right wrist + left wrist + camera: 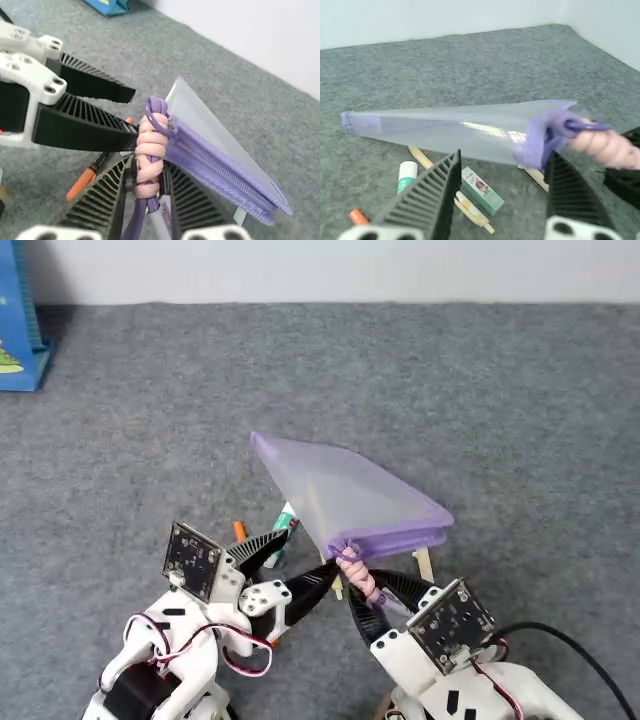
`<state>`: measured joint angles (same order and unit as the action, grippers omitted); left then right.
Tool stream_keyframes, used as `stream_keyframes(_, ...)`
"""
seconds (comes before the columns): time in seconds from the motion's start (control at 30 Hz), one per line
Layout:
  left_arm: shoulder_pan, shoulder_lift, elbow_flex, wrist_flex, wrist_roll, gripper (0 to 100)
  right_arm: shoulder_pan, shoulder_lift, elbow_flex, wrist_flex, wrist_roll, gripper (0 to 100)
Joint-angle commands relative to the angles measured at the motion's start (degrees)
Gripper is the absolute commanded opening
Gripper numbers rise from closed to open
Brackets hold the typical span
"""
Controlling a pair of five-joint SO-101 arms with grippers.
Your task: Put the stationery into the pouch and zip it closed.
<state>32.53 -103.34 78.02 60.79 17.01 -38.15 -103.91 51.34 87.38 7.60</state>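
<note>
Right gripper (150, 172) nearest, clamped on pink braided zip cord (150, 142), holding translucent purple mesh pouch (345, 495) off grey carpet (500, 390). Left gripper (505, 157) wide open, empty, beside pouch's near corner. Orange pen (357, 216) and green-and-white tube (407, 175) on carpet beneath: packing and zipping seemingly all left.

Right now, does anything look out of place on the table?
Yes: the pouch hangs tilted off the carpet, held by its pink pull in the right claw, while the stationery lies loose underneath, outside it.
</note>
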Motion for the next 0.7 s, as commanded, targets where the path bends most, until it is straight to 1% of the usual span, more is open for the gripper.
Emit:
stream_keyframes(0.0,0.79,-0.26,-2.42,0.70,-0.35,25,-0.31,-0.13,-2.73,1.27,-0.26,0.8)
stream_keyframes(0.2,1.05,-0.09,-4.70,1.14,-0.26,25,-0.57,-0.13,-2.81,1.71,-0.26,0.8)
stream_keyframes(0.37,0.70,-0.09,-1.71,0.97,-0.35,25,-0.66,-0.13,-2.81,1.63,-0.44,0.8)
stream_keyframes(0.5,0.70,0.09,0.31,-0.88,-0.62,25,-0.66,-0.13,-2.81,1.63,-0.70,0.8)
stream_keyframes(0.6,0.70,0.09,1.80,-1.41,-2.64,25,-0.66,-0.13,-2.90,1.63,-0.70,0.8)
stream_keyframes(0.67,0.26,0.09,2.24,-1.41,-2.73,25,-0.66,-0.13,-2.90,1.71,-0.70,0.8)
